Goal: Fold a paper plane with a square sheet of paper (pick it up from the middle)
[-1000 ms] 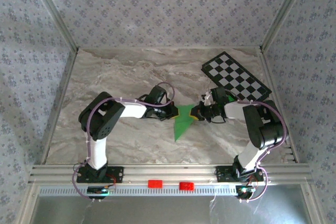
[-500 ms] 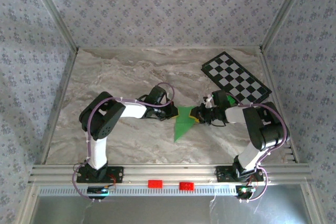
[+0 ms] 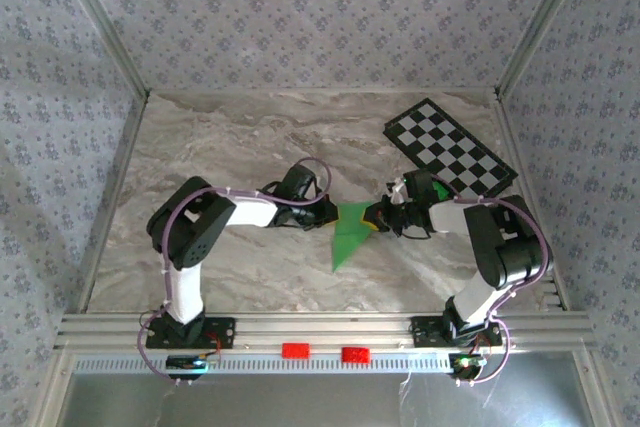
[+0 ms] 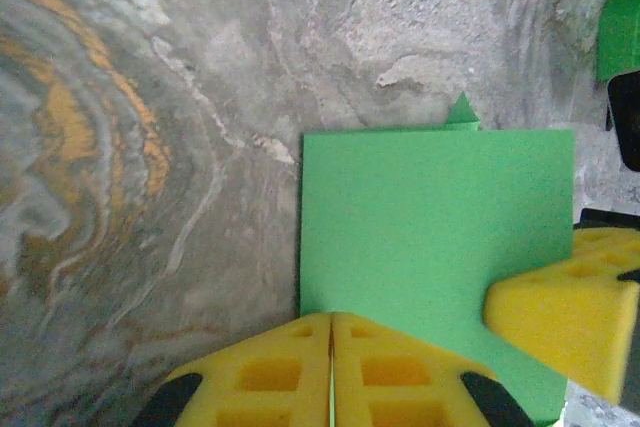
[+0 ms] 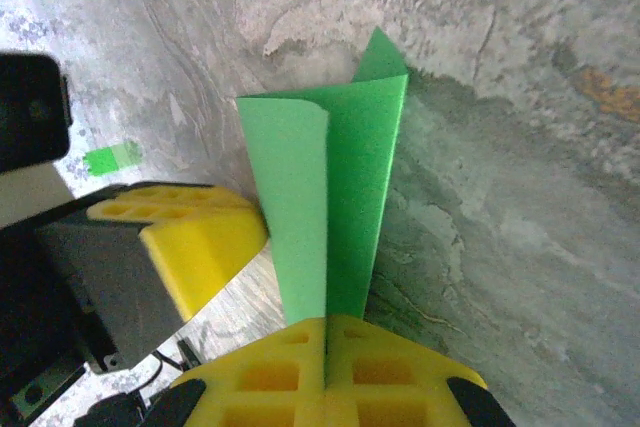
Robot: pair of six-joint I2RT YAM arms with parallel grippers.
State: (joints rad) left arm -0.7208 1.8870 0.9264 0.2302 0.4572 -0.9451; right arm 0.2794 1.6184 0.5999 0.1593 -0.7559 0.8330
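Pinching paper plane [image 3: 347,234]: right gripper [image 5: 326,327]

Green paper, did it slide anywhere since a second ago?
No. In the top view the green paper sits just as far from the checkered board as before.

Right pincer [image 5: 327,332] clamped on folded green paper [image 5: 330,207], left pincer [image 5: 200,237] just beside, marbled table [image 5: 500,197].
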